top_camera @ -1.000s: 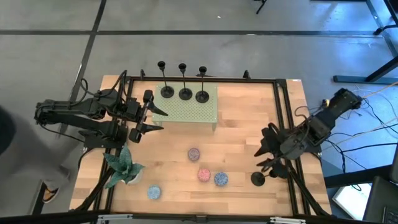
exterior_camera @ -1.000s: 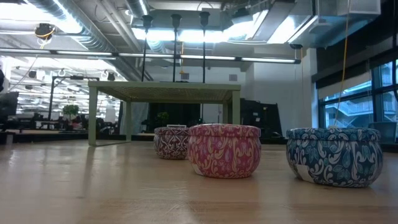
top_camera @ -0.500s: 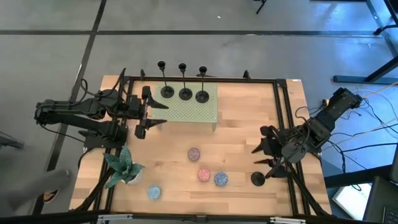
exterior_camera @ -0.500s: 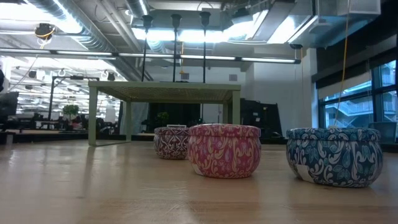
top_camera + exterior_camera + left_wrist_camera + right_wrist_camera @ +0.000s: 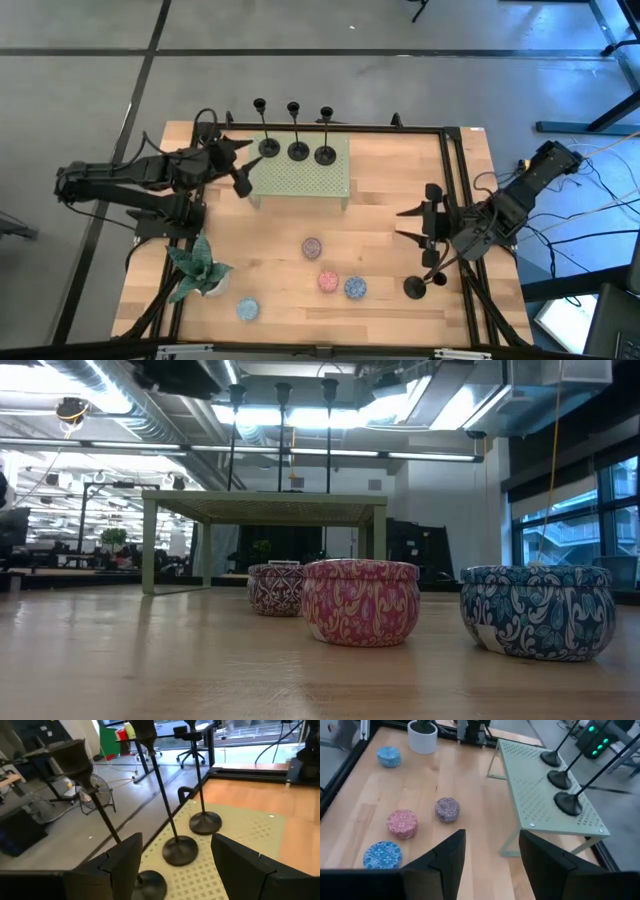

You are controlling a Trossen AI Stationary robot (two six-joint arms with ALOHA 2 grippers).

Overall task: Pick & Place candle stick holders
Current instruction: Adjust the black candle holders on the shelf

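Candle stick holders (image 5: 298,150) crowd green stand (image 5: 310,178); candles (image 5: 328,281) lie nearby.

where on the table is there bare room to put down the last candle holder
Bare wood lies between the green riser and the right pincer, and left of the candles toward the plant. On the riser, the front is free; three holders crowd its back edge.

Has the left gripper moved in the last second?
Yes. In the high view the left gripper has swung toward the table's far edge, from beside the green shelf's front corner up toward the nearest holder.
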